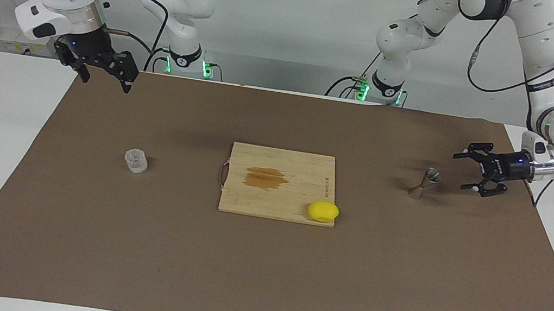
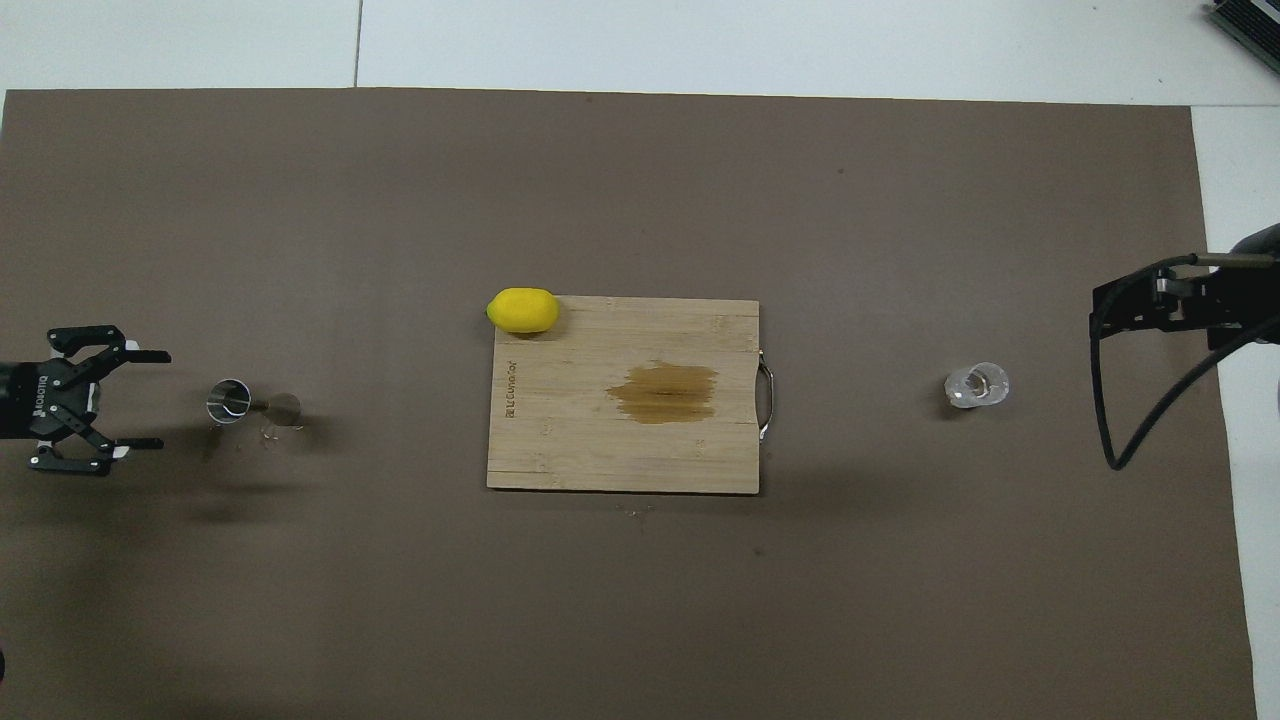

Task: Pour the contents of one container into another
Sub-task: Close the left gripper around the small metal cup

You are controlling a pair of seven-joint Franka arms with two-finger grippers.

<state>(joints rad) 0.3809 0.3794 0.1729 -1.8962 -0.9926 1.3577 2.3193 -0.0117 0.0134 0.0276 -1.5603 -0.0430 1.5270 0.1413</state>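
We see the left hand (image 1: pixel 465 171) low over the brown mat (image 1: pixel 261 263) at the left arm's end of the surface, turned sideways toward the steel jigger (image 1: pixel 424 183), its fingers spread wide and holding nothing. The jigger stands upright on the mat just beside that hand, apart from it, with a few small droplets on the mat at its foot (visible only from overhead). The right hand (image 1: pixel 105 72) waits in the air over the mat's edge at the right arm's end, its fingers also wide apart and empty. The glass cup (image 1: pixel 136 161) sits upright on the mat at that same end, well apart from the jigger. Between the two we find a wooden cutting board (image 1: pixel 276 199) bearing a brown stain (image 1: pixel 266 178), with a yellow lemon (image 1: pixel 323 211) on its corner farthest from the robots, toward the jigger.
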